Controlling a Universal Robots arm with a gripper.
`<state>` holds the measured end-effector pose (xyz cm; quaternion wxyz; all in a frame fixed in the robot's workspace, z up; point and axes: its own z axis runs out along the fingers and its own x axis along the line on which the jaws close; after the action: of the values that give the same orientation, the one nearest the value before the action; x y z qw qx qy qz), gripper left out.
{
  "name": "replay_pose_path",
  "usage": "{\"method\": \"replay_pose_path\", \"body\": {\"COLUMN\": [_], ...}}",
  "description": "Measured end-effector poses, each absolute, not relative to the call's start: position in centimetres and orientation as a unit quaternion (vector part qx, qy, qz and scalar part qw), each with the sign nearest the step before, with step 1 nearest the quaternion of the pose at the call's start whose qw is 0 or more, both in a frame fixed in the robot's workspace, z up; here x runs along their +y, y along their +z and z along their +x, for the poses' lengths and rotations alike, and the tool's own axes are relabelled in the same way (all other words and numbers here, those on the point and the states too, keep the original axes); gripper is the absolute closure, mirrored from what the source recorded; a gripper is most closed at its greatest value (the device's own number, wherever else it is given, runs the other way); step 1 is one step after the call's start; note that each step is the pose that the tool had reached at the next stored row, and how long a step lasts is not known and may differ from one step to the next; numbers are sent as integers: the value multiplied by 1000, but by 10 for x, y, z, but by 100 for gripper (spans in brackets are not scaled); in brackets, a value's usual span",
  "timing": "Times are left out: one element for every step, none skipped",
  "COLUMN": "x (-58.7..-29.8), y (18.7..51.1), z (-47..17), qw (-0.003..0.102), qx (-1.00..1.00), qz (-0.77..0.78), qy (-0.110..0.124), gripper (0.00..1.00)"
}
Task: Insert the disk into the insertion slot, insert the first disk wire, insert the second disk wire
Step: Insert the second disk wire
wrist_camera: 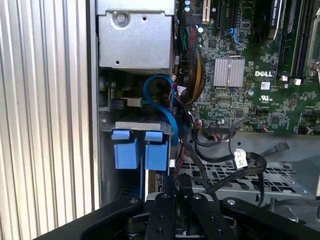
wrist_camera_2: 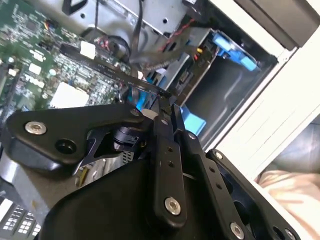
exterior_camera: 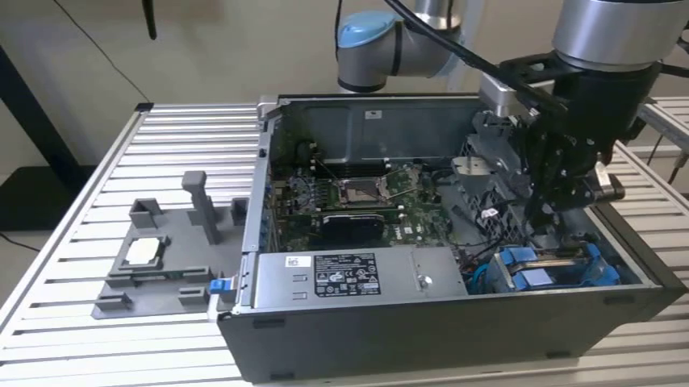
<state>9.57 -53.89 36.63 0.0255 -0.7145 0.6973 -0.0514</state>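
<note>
The insertion slot point(exterior_camera: 560, 272) is a grey metal cage with blue plastic tabs point(wrist_camera: 141, 149) in the open computer case's near corner, on the exterior view's right. I cannot make out the disk's own body inside the cage. My gripper point(exterior_camera: 541, 227) hangs inside the case directly above the cage's inner end. In the second wrist view its fingers point(wrist_camera_2: 161, 135) are pressed together at the tip point(wrist_camera_2: 166, 96). They are shut on the end of a thin flat black wire point(wrist_camera_2: 110, 67), just beside the cage opening point(wrist_camera_2: 220, 92). A blue cable point(wrist_camera: 161, 95) loops beside the cage.
A grey labelled power-supply box point(exterior_camera: 344, 278) fills the case's near side, beside the cage. The motherboard point(exterior_camera: 356, 197) lies deeper in, with loose black wires point(wrist_camera: 215, 160) around the gripper. A grey plastic fixture tray point(exterior_camera: 161, 266) sits on the slatted table point(exterior_camera: 64, 266) at the exterior view's left.
</note>
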Motion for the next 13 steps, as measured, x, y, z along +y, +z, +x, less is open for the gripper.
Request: {"method": "replay_pose_path", "body": {"x": [-540, -542, -544, -545, -547, -548, -550, -552, -554, -555, -557, -559, -561], "y": [366, 366, 366, 366, 366, 365, 364, 363, 363, 362, 361, 361, 360], "z": [96, 96, 96, 96, 97, 97, 99, 101, 103, 105, 106, 108, 109], "qw": [32, 35, 37, 35, 33, 31, 29, 28, 27, 26, 24, 22, 19], "qx": [698, 698, 698, 698, 699, 699, 699, 699, 699, 699, 699, 699, 699], "qz": [-714, -714, -714, -714, -714, -714, -714, -714, -714, -714, -714, -714, -714], "qy": [-46, -42, -40, -38, -36, -34, -32, -30, -29, -27, -25, -23, -20], "gripper": [84, 84, 84, 84, 84, 84, 84, 84, 84, 84, 84, 84, 84]}}
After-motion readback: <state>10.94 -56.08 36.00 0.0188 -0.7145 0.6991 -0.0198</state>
